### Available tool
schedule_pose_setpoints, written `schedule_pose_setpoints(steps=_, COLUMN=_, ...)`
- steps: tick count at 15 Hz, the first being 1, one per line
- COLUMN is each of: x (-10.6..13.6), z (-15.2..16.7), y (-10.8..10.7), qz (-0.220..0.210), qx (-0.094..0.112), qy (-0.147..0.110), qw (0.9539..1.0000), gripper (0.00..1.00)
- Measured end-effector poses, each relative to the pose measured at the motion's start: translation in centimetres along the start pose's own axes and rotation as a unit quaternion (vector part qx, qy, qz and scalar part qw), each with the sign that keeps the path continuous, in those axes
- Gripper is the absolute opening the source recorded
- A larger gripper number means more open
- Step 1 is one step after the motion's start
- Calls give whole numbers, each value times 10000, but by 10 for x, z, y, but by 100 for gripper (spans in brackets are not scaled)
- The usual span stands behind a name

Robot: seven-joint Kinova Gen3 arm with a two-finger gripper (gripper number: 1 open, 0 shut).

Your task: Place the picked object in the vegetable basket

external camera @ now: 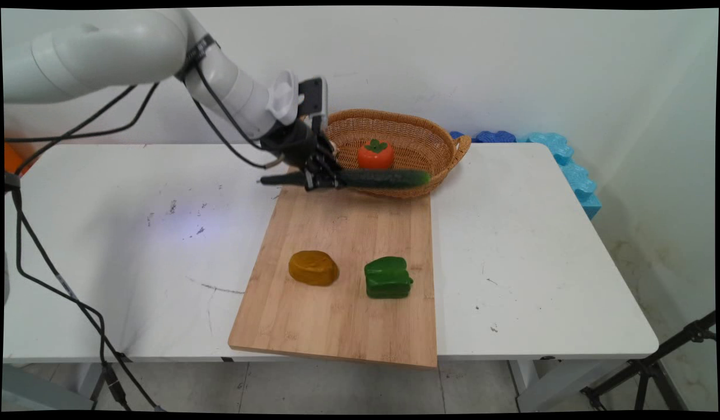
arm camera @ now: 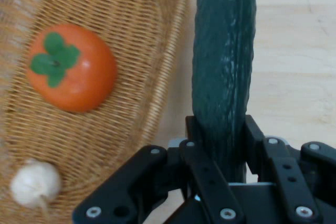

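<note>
My gripper [external camera: 323,178] is shut on a long dark green cucumber [external camera: 371,178], held level just above the far end of the wooden cutting board [external camera: 342,233]. The cucumber's tip reaches over the near rim of the wicker basket [external camera: 441,157]. In the hand view the cucumber [arm camera: 223,61] runs up from between my fingers [arm camera: 219,145], beside the basket's rim [arm camera: 170,66]. Inside the basket lie an orange persimmon [arm camera: 71,66] with a green calyx, also seen in the main view [external camera: 375,154], and a white garlic bulb [arm camera: 34,183].
A yellow-brown lump [external camera: 313,268] and a green bell pepper [external camera: 387,277] sit on the near half of the board. Blue foam pieces [external camera: 569,166] line the table's far right edge. Black cables [external camera: 56,280] hang at the left. A tripod leg [external camera: 651,364] stands at lower right.
</note>
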Motion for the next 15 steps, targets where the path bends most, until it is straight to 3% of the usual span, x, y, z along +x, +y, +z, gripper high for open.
schedule_pose_setpoints(steps=8, x=20, z=-24, y=-51, qz=167, qx=480, qy=63, qw=9987, gripper=0)
schedule_pose_setpoints(steps=15, x=29, z=-17, y=-98, qz=-62, qx=850, qy=32, qw=9964, gripper=0)
